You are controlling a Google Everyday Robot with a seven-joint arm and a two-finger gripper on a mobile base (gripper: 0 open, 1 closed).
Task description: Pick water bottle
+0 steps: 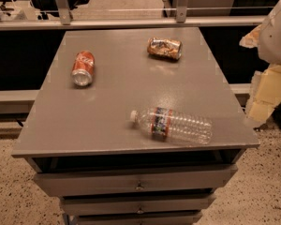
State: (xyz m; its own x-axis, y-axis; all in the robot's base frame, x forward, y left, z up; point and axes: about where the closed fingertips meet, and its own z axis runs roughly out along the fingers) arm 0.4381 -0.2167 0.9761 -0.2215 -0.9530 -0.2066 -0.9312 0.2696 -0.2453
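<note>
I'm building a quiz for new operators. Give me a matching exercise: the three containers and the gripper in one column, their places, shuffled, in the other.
1. water bottle
2. red soda can
3. dented can
4. gripper

A. far side of the table, right of centre
B. beyond the table's right edge
C. lying near the front edge
D. left side, toward the back

Pairs: 1-C, 2-D, 3-A, 4-B
</note>
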